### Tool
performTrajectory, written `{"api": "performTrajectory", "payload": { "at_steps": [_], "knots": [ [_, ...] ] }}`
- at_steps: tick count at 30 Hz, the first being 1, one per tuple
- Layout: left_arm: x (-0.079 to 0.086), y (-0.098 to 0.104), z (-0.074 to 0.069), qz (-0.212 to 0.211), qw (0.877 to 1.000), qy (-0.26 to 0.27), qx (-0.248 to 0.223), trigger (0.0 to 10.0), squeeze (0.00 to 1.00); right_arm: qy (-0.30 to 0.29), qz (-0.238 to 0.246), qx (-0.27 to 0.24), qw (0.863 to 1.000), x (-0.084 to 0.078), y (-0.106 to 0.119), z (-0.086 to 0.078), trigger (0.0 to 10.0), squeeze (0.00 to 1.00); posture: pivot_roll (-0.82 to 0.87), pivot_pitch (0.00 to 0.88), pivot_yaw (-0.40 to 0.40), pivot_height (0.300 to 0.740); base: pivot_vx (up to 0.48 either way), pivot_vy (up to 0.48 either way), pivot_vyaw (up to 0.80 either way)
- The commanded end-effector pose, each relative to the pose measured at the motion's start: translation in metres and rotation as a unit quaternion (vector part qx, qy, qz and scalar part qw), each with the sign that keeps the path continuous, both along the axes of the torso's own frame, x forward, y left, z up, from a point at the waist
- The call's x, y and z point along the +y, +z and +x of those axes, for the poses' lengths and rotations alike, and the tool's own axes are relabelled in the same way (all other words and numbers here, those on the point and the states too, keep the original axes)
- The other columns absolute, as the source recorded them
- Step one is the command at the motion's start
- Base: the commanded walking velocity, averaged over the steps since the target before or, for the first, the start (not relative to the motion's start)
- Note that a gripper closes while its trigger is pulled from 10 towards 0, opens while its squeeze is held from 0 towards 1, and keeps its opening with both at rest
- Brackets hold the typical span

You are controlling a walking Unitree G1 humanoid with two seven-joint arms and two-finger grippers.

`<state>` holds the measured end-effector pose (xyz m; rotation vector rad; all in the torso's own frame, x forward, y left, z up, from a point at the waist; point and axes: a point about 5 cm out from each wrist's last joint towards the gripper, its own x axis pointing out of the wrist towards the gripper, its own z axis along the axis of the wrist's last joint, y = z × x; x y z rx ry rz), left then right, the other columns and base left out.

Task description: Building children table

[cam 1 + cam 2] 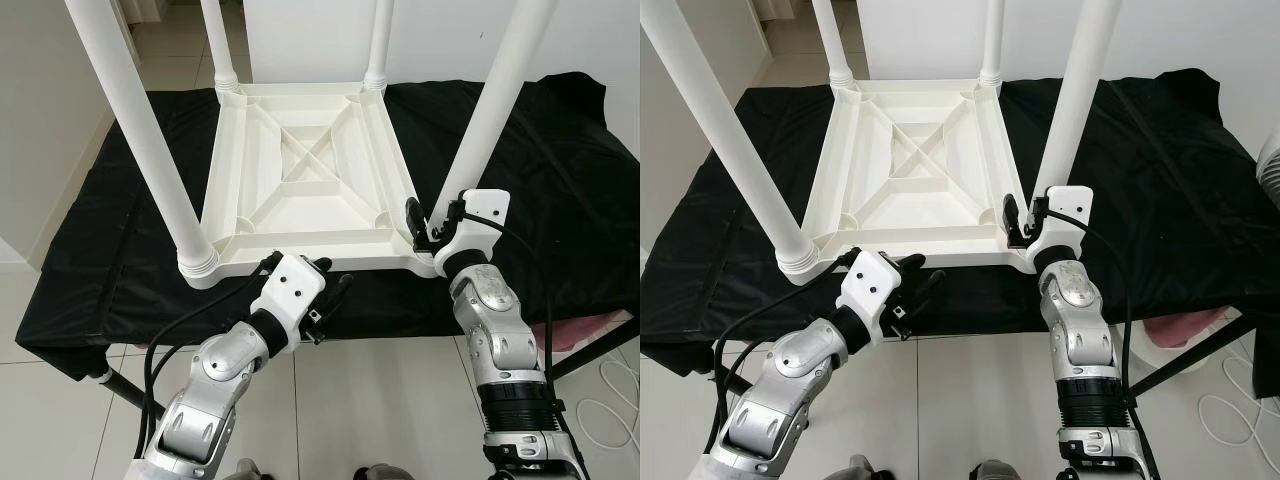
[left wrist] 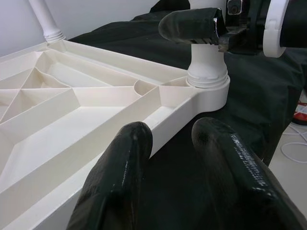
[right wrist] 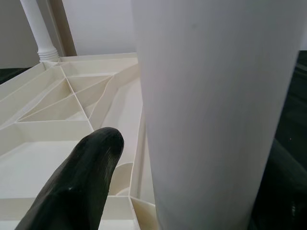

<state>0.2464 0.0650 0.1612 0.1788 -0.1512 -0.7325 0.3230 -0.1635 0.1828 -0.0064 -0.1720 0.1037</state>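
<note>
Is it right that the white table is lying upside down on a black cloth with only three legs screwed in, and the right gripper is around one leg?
Not quite: the upside-down table has four legs in, one at each corner, as the left eye view shows. The rest holds: it lies on the black cloth, and the right gripper is around the near right leg.

You see one upturned white tabletop (image 1: 300, 190), four white legs (image 1: 140, 130) standing in its corners, one black cloth (image 1: 100, 210) on surface, two grippers.
</note>
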Motion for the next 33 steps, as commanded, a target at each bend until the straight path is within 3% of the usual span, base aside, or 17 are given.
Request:
{"api": "performTrajectory", "payload": {
  "at_steps": [1,27,31,33],
  "knots": [
    [0.002,0.004,0.002,-0.010,1.000,0.017,-0.004,10.0,0.00,0.011,0.001,0.009,1.000,0.006,-0.001,0.001,10.0,0.00,-0.07,0.080,0.039,0.740,0.000,0.000,0.00],
    [0.000,0.009,0.003,-0.014,1.000,0.023,-0.009,10.0,0.00,0.017,-0.006,0.008,1.000,0.012,0.009,0.014,10.0,0.00,-0.06,0.086,0.039,0.740,0.000,0.000,0.00],
    [0.000,0.010,0.004,-0.015,1.000,0.025,-0.010,10.0,0.00,0.007,0.019,0.026,0.999,0.010,0.003,0.015,10.0,0.00,-0.06,0.089,0.038,0.740,0.000,0.000,0.00],
    [0.001,0.010,0.004,-0.015,0.999,0.027,-0.012,10.0,0.00,0.006,0.062,0.040,0.997,0.011,-0.001,0.015,10.0,0.00,-0.06,0.089,0.038,0.740,0.000,0.000,0.00]
  ]
}}
